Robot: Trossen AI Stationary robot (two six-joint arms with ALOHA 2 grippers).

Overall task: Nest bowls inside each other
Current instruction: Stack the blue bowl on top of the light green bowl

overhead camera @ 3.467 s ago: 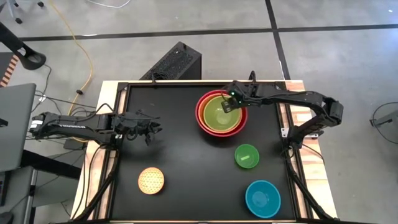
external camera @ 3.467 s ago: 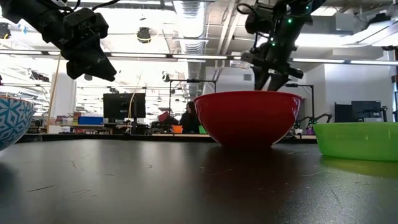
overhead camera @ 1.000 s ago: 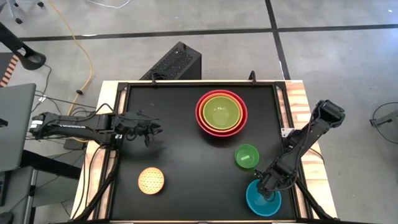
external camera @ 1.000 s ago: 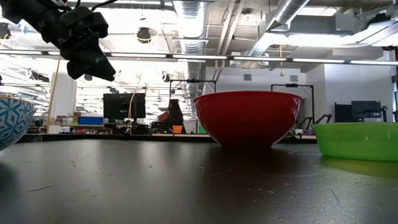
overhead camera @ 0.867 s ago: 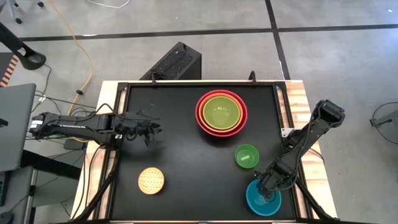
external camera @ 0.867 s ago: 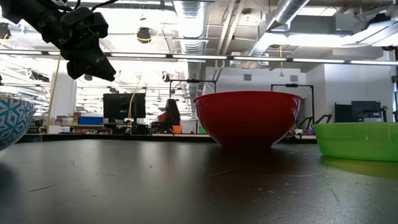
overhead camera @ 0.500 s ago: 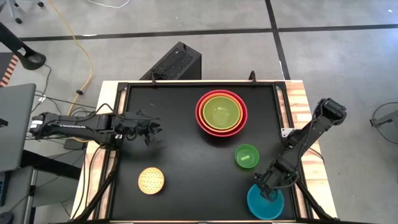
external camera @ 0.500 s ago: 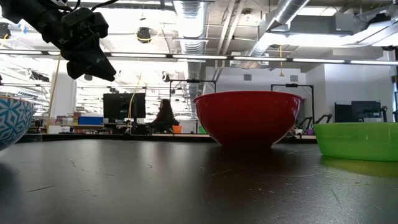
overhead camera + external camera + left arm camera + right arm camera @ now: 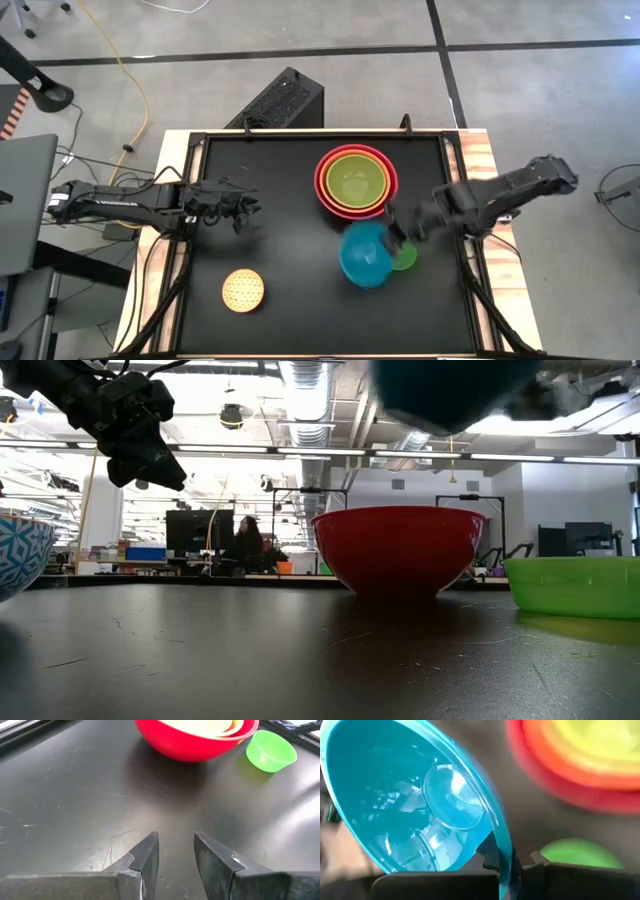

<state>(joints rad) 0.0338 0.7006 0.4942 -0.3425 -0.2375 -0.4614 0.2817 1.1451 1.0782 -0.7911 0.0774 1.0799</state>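
Observation:
The red bowl point(image 9: 322, 180) stands far of the table's middle, with the orange bowl point(image 9: 386, 186) and the lime green bowl point(image 9: 356, 180) nested inside it. My right gripper point(image 9: 396, 236) is shut on the teal blue bowl point(image 9: 364, 253), which hangs in the air just near of that stack. This bowl partly covers the small bright green bowl point(image 9: 405, 258) on the table. The dotted yellow bowl point(image 9: 243, 290) rests near left. My left gripper point(image 9: 240, 208) hovers open at the table's left side, touching nothing. My right gripper grips the teal blue bowl by its rim point(image 9: 506, 855), one finger inside the bowl and one outside. The fingers point(image 9: 490, 857) reach in from the table's right, slanting down. The bowl is lifted clear of the table and tilted, its hollow toward the wrist.
The black table top is framed by raised rails point(image 9: 195, 200). In the low view a blue-patterned bowl wall point(image 9: 20, 555) shows at the picture's left edge. Bare table point(image 9: 280, 240) lies between my left gripper and the stack. A person sits in the room beyond point(image 9: 245, 545).
My right gripper has taken hold of the teal blue bowl at the table's near right corner. It has lifted the bowl clear and swung it up and toward the far left, near the stack. The bowl has tipped from level to tilted.

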